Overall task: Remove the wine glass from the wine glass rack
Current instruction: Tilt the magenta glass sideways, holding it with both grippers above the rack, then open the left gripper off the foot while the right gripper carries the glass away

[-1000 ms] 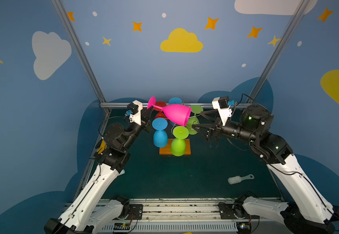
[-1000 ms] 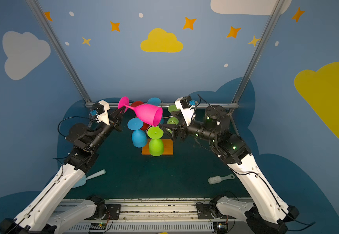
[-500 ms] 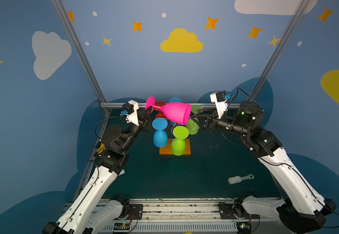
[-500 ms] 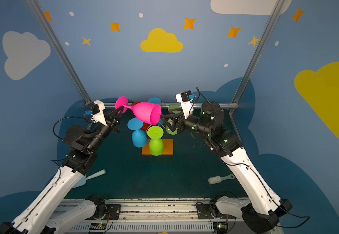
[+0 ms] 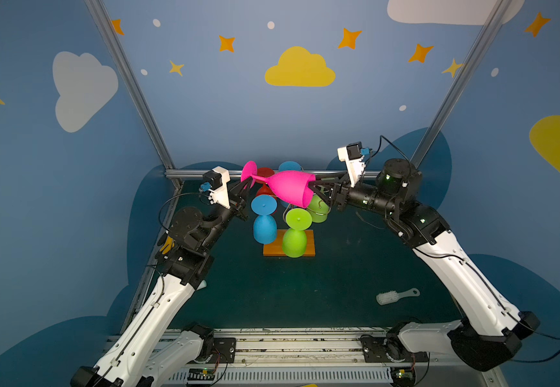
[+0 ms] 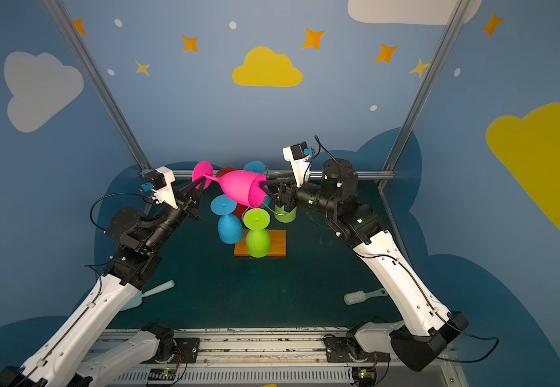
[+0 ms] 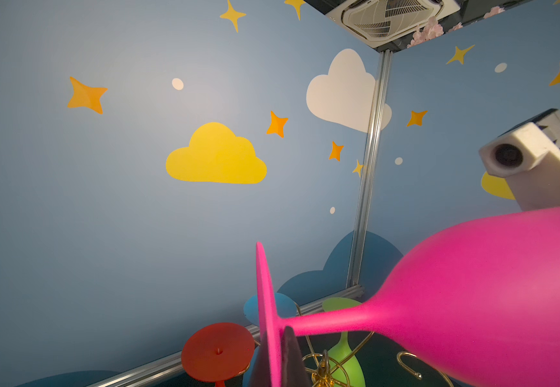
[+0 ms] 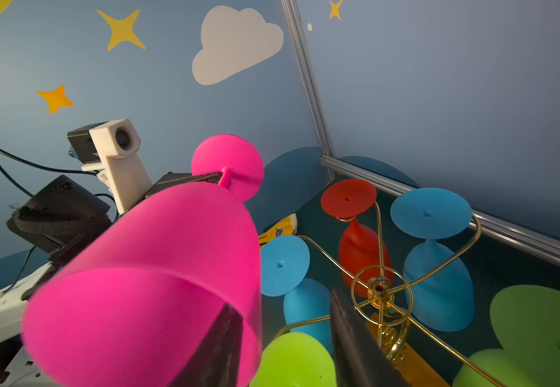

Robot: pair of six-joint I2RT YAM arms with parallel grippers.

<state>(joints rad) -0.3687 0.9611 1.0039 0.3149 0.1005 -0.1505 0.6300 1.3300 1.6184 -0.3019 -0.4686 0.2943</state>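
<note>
Handover: left gripper [image 5: 247, 182] fingers [image 7: 292, 355] clamp pink wine glass [image 5: 288, 189] by its foot; right gripper [image 5: 311, 189] fingers [image 8: 355, 335] straddle the rim, part-open, needing to squeeze.

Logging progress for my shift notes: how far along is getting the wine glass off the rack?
Done: the pink wine glass is clear of the wine glass rack, lying sideways above it. In hand: the left end effector pinches its foot; the right end effector straddles the bowl's rim, not yet clamped. Left: hand over, probably, and set it down.
</note>
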